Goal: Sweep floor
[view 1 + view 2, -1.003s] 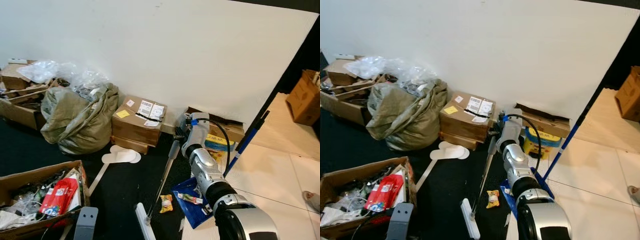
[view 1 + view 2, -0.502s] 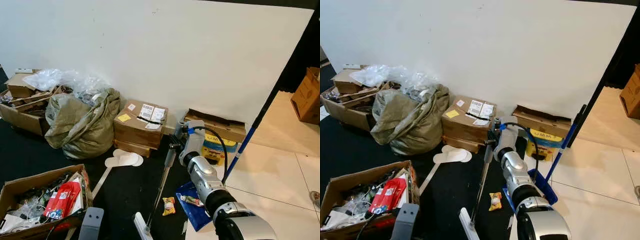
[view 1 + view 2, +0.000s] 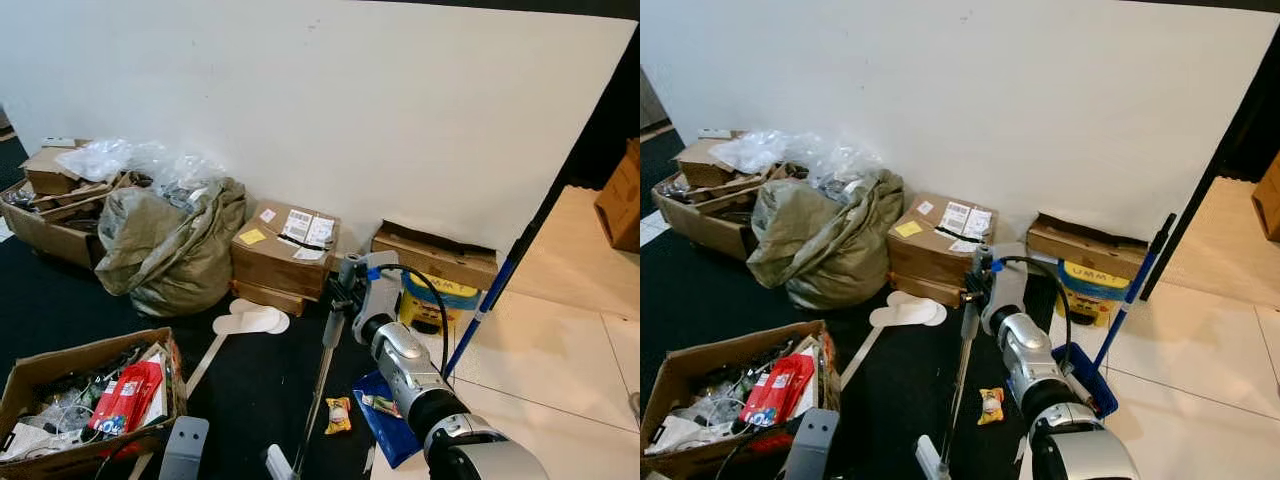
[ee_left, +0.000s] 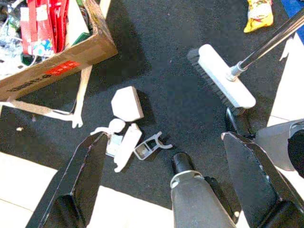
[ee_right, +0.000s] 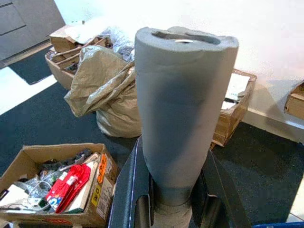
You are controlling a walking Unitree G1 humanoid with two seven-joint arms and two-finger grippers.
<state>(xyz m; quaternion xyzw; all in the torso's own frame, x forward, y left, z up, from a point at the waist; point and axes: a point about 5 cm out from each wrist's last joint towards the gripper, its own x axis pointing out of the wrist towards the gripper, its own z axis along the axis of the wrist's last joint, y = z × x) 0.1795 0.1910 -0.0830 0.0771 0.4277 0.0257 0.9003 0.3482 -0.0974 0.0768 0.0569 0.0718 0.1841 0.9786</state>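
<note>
Grey foam on the broom (image 3: 962, 372) handle sits clamped between the right hand's (image 3: 974, 287) black fingers (image 5: 133, 190), seen close in the right wrist view. Over the last second the whole scene has slid toward 6 o'clock in the head views, which I read as the camera tilting or the robot shifting, not the clutter moving. Against that, the right hand has drawn toward 9 o'clock relative to the boxes (image 3: 940, 233) at the wall, and the broom head (image 4: 221, 81) has dropped nearer the picture's lower edge. My judgement: a stroke is under way, pulling the bristles over the dark carpet (image 3: 250, 380) toward the robot.

The broom is a thin metal pole, tilted, with a white head and dark bristles resting on the carpet. A yellow wrapper (image 3: 338, 414) lies at about 2 o'clock of the head, just beside the pole, and a blue dustpan (image 3: 385, 410) lies beyond it at 3 o'clock. The left hand (image 4: 166, 178) hangs wide open, holding nothing, above small white scraps (image 4: 124, 124).
</note>
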